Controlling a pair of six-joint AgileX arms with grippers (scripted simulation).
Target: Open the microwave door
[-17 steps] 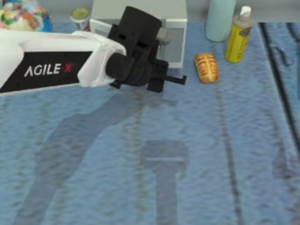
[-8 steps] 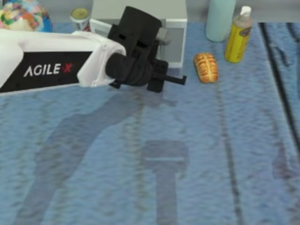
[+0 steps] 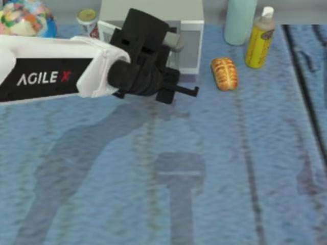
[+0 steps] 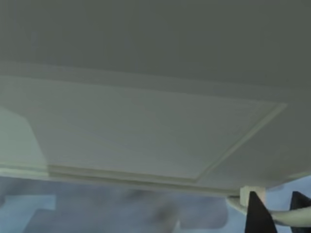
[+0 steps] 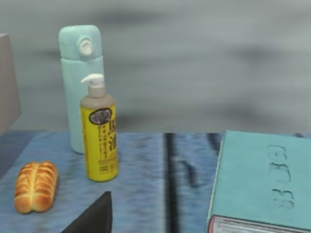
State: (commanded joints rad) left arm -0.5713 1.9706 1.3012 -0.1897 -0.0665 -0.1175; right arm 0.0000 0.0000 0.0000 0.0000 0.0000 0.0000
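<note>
at the table's (image 3: 214, 168) far edge, left of centre, the left pincer (image 3: 185, 91) sits before the microwave (image 3: 153, 10), at the door's (image 3: 186, 48) lower right corner. fingers (image 4: 256, 213) dark and spread either side of a pale handle (image 4: 252, 193) at the door edge; not pinched on it. microwave stands at the back, door swung slightly out. right of it: bread roll (image 3: 224, 73), yellow pump bottle (image 3: 259, 43), pale teal flask (image 3: 239, 20). left of it: small can (image 3: 87, 19), speckled ball (image 3: 25, 18). a teal book (image 5: 262, 179) shows in the right wrist view; right pincer's state cannot tell.
</note>
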